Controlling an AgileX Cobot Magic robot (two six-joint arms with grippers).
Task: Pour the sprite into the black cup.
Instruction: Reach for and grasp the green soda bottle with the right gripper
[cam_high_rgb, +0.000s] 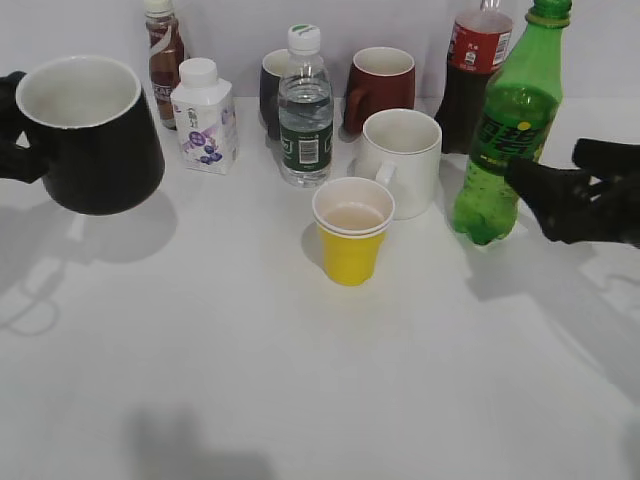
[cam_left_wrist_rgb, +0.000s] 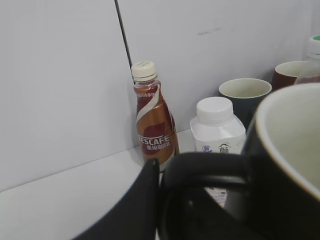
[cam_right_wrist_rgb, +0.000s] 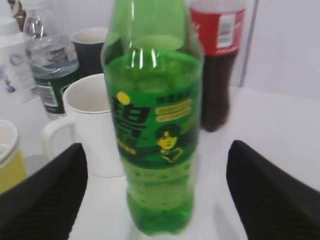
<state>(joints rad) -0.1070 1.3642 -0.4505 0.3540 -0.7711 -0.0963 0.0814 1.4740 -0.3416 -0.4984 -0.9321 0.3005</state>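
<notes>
The sprite (cam_high_rgb: 505, 130) is a tall green bottle with its cap on, standing at the right of the table. In the right wrist view the sprite (cam_right_wrist_rgb: 152, 115) stands between my right gripper's (cam_right_wrist_rgb: 157, 190) two spread fingers, which do not touch it. My right gripper (cam_high_rgb: 560, 195) is open, just right of the bottle. The black cup (cam_high_rgb: 90, 130), white inside, is held off the table at the far left. My left gripper (cam_high_rgb: 20, 140) is shut on its handle; the handle (cam_left_wrist_rgb: 205, 167) and cup (cam_left_wrist_rgb: 285, 170) fill the lower right of the left wrist view.
Between them stand a yellow paper cup (cam_high_rgb: 352, 230), a white mug (cam_high_rgb: 402, 160), a clear water bottle (cam_high_rgb: 305, 110), a small white milk bottle (cam_high_rgb: 205, 115), a Nescafe bottle (cam_high_rgb: 163, 55), a dark mug (cam_high_rgb: 272, 90), a dark red mug (cam_high_rgb: 382, 85) and a cola bottle (cam_high_rgb: 475, 75).
</notes>
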